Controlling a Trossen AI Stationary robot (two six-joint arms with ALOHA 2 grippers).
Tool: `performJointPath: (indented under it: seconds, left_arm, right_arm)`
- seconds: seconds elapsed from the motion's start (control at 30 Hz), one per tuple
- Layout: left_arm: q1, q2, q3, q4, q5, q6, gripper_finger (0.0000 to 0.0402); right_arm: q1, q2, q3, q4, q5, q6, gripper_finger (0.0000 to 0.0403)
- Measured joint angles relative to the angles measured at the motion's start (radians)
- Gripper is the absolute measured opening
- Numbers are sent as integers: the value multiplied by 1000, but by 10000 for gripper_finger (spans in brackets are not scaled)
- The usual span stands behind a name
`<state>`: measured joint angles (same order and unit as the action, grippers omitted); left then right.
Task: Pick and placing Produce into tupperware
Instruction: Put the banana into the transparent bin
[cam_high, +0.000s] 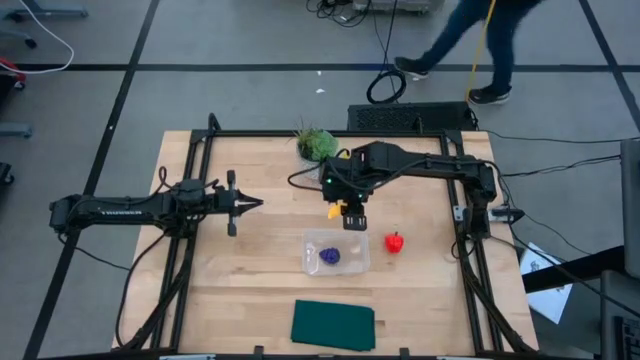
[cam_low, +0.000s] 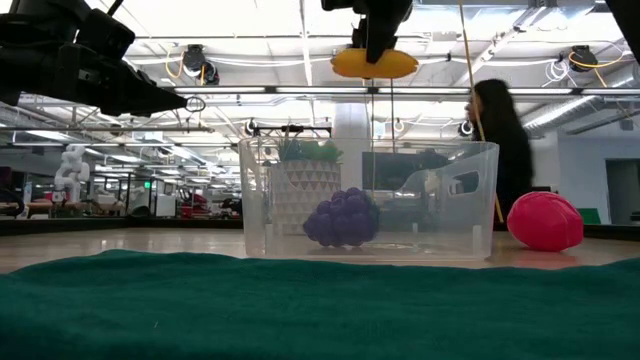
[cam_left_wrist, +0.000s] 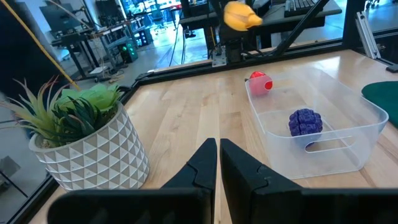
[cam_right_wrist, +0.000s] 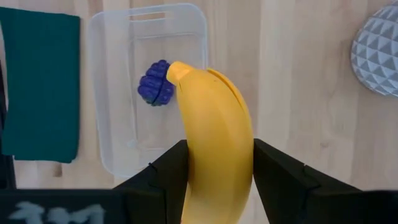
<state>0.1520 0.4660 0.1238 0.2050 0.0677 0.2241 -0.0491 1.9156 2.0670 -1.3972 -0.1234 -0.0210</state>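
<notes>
Right gripper is clamped on the banana, above the tupperware holding purple fruit; potted plant behind, green cloth in front. Left gripper idles, fingers together.

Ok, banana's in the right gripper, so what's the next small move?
Probably carry it a little farther over the container, then lower. The right gripper holds the banana high above the table, near the container's far edge; only the purple piece is inside.
</notes>
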Motion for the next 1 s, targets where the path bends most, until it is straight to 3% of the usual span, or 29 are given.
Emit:
performJointPath:
  seconds: [1.0]
  left_arm:
    - [0, 0, 0, 0, 0, -5, 26]
  right_arm:
    - [146, 0, 0, 2, 1, 112, 155]
